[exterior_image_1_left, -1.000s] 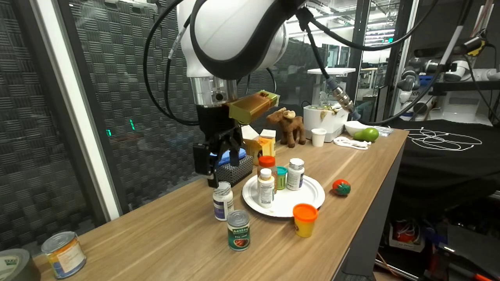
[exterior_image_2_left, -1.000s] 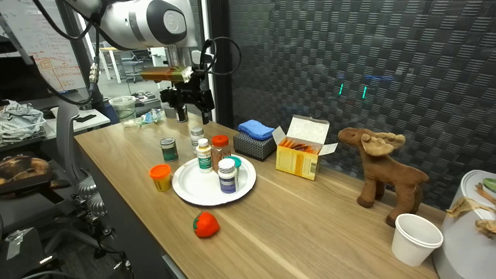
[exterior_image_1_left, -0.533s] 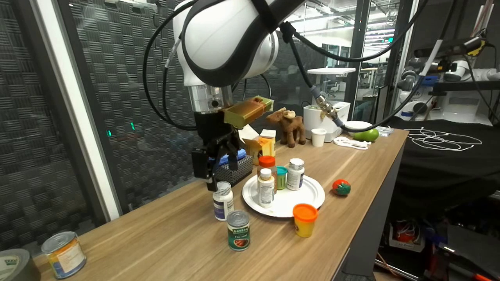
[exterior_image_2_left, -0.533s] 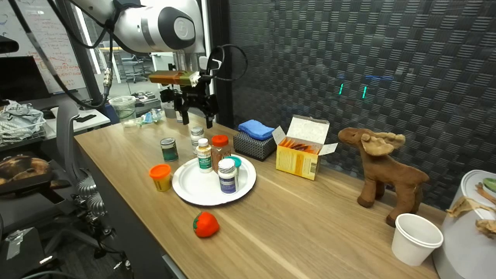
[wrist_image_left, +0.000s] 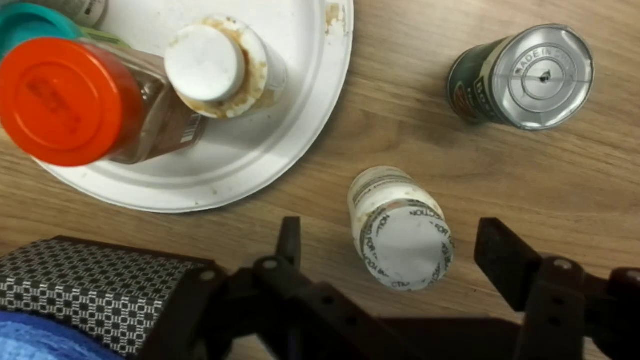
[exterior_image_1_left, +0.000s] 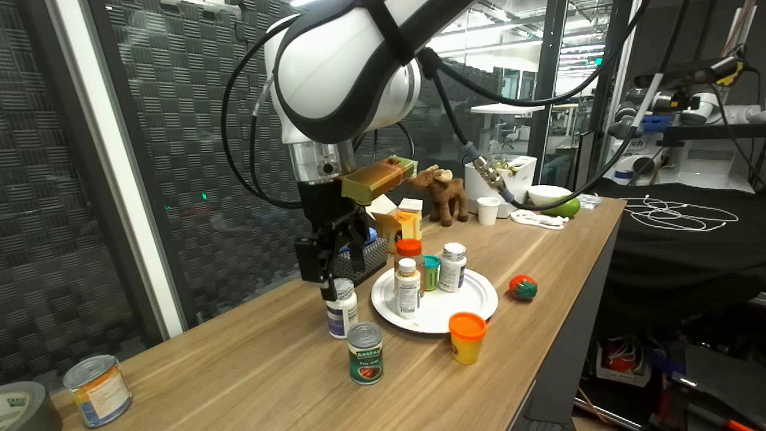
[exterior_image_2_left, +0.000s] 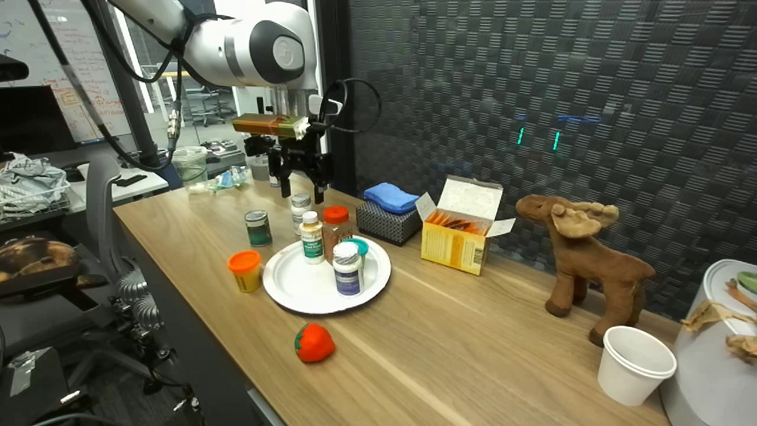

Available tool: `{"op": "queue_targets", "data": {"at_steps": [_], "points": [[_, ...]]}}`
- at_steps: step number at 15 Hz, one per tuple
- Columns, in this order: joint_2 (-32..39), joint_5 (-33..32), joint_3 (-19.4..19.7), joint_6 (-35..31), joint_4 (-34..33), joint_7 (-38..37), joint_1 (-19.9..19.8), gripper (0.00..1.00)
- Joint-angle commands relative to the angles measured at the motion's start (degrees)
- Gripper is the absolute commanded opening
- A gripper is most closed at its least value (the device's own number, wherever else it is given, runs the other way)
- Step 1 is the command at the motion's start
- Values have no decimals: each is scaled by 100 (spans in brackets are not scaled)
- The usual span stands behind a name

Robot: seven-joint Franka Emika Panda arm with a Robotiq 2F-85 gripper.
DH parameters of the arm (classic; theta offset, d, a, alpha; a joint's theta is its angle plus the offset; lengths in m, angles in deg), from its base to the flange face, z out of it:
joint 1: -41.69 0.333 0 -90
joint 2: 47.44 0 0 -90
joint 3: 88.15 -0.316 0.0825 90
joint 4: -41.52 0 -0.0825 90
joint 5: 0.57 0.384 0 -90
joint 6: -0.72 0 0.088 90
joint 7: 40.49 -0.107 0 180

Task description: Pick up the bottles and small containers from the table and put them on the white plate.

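A white-capped pill bottle (wrist_image_left: 400, 245) stands on the wooden table (exterior_image_1_left: 257, 353) beside the white plate (exterior_image_2_left: 301, 296). My gripper (wrist_image_left: 388, 235) is open over it, one finger to either side and a gap to each; in both exterior views the fingertips hang around cap height. Grouped on the plate are a white bottle with a green label (exterior_image_2_left: 312, 242), an orange-red-lidded bottle (wrist_image_left: 65, 100), a teal-lidded container (exterior_image_1_left: 431, 273) and another white pill bottle (exterior_image_2_left: 348, 275). The orange-lidded yellow cup (exterior_image_1_left: 467, 341) rests on the table close to the plate's rim.
A green tin can (wrist_image_left: 540, 77) stands near the pill bottle. Behind the plate sit a patterned box with a blue cloth (exterior_image_2_left: 390, 222) and an opened yellow box (exterior_image_2_left: 452, 248). A red strawberry (exterior_image_2_left: 314, 343), a toy moose (exterior_image_2_left: 582, 254) and a tan-labelled can (exterior_image_1_left: 99, 392) are farther off.
The arm has come down, bringing my gripper lower and closer over the pill bottle's cap. Objects on the table and plate have kept their places.
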Motion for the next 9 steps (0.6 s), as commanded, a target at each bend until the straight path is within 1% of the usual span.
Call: {"op": "queue_targets", "data": {"at_steps": [1,6,9], "points": [[94,71,58,133,-263,66,42,58],[44,40,63,35,-226,62,58,20],[-38,45,58,-9,-139,74,46,20]]}}
